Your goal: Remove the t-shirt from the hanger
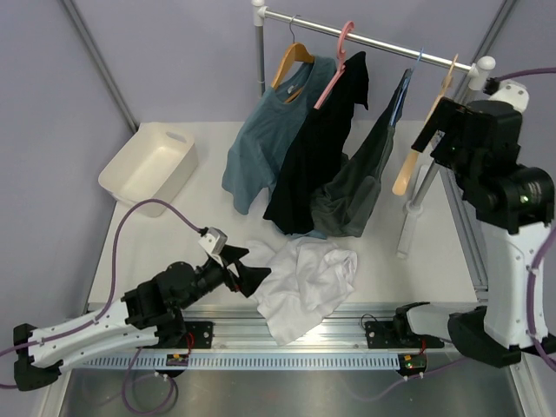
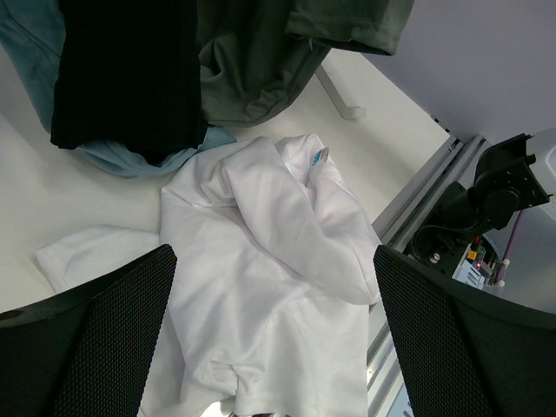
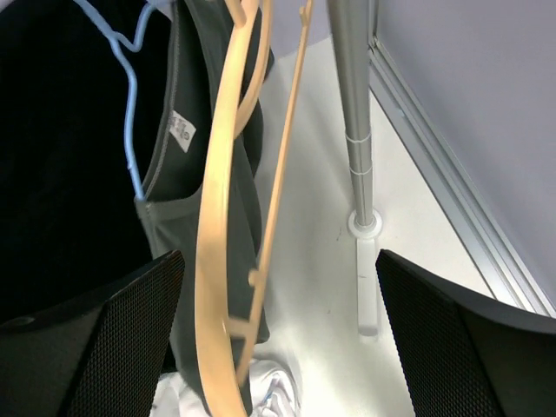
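Here the t-shirt (image 1: pixel 308 282) lies crumpled on the worktop (image 1: pixel 217 208), near the front edge and between the two arm bases. Its lower part hangs a little over the metal strip at that edge. It is off the hanger (image 1: pixel 405 174) and well apart from it.

The hanger hangs bare on the rail (image 1: pixel 373 39), at its right end, and it is tilted. Beside it on the same rail hang a dark grey shirt (image 1: pixel 360 187), a black shirt (image 1: pixel 317 156) and a teal shirt (image 1: pixel 261 148). Their lower hems reach down to the worktop, just behind the t-shirt. A white bin (image 1: pixel 148 165) stands at the far left of the worktop.

The left tool (image 1: pixel 252 271) is well above the worktop, at the left side of the t-shirt. Its jaws stand wide apart and hold nothing. In the left wrist view the t-shirt (image 2: pixel 269 287) fills the space under the left tool (image 2: pixel 274 261), and one sleeve spreads toward the left finger.

The right tool (image 1: pixel 432 135) is raised, next to the hanger. In the right wrist view the jaws of the right tool (image 3: pixel 278 261) are wide open. The hanger (image 3: pixel 217 217) passes between them, closer to the left finger. Whether it touches that finger, I cannot tell from this view. Behind it are the grey shirt and a thin blue wire hanger (image 3: pixel 130 87).
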### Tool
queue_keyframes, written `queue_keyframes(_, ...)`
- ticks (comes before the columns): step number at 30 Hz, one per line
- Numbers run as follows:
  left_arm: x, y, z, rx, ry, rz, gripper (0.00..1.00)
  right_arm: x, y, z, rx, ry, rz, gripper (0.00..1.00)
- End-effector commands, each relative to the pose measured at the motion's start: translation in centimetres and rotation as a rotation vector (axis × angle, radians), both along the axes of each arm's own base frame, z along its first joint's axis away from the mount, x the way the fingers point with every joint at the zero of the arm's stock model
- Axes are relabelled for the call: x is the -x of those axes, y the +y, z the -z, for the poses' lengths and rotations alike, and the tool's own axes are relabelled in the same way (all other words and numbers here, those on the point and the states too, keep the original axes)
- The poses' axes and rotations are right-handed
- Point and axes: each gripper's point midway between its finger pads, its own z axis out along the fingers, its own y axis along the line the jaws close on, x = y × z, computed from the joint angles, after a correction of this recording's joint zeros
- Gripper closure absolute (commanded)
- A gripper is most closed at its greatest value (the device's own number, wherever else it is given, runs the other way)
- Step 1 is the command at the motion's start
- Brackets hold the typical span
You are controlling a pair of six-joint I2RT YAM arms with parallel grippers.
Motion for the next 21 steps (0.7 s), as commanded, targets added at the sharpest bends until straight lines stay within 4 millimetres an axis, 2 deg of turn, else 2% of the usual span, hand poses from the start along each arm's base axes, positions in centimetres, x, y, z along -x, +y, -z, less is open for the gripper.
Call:
queue_keyframes(1, -0.4, 0.6, -1.3, 0.045, -0.048, -0.027, 0.01, 3.0, 0.0, -2.2, -0.029, -0.049, -0.041, 0.01)
queue_keyframes(2, -0.5, 0.7, -1.2, 0.041, -0.049, -0.033, 0.01, 3.3, -0.1, -1.7, -0.015, -0.024, -0.048, 0.01)
queue_keyframes(3, -0.6, 1.0, -1.5, 0.055, -0.057, -0.045, 0.01, 3.1, 0.0, -2.9, -0.004, -0.035, -0.063, 0.01)
queue_keyframes(6, -0.9, 1.5, -1.9, 0.063, -0.071, -0.071, 0.01, 2.8, 1.1, -3.4, 0.001, 0.011, -0.129, 0.01)
queue_keyframes(9, -1.5, 2.0, -1.6, 0.037, -0.065, -0.116, 0.01, 2.6, 2.7, -3.8, -0.028, -0.003, -0.22, 0.0)
queue_keyframes(11, -1.9, 2.1, -0.3, -0.028, -0.028, -0.149, 0.01, 2.4, 3.9, -3.6, -0.046, -0.01, -0.277, 0.01)
queue_keyframes(12, -2.1, 2.0, -0.6, -0.038, -0.019, -0.157, 0.01, 2.8, 4.6, -3.7, -0.041, -0.016, -0.312, 0.01)
queue_keyframes(15, -1.7, 0.5, 1.9, -0.159, 0.058, -0.108, 0.01, 2.9, 6.4, -3.0, 0.023, 0.0, -0.353, 0.0)
queue_keyframes(16, -1.6, -0.4, 3.1, -0.22, 0.092, -0.086, 0.01, 3.6, 8.6, -2.7, 0.046, 0.006, -0.423, 0.0)
queue_keyframes(18, -1.1, -1.9, 3.9, -0.252, 0.142, -0.037, 0.01, 4.7, 11.2, -2.5, 0.028, 0.009, -0.503, 0.01)
queue_keyframes(19, -0.8, -2.7, 5.4, -0.303, 0.169, -0.019, 0.02, 4.9, 11.9, -2.4, 0.013, 0.001, -0.523, 0.0)
queue_keyframes(21, -0.5, -3.4, 6.3, -0.341, 0.177, -0.023, 0.01, 7.0, 12.3, -3.5, -0.063, -0.058, -0.586, 0.01)
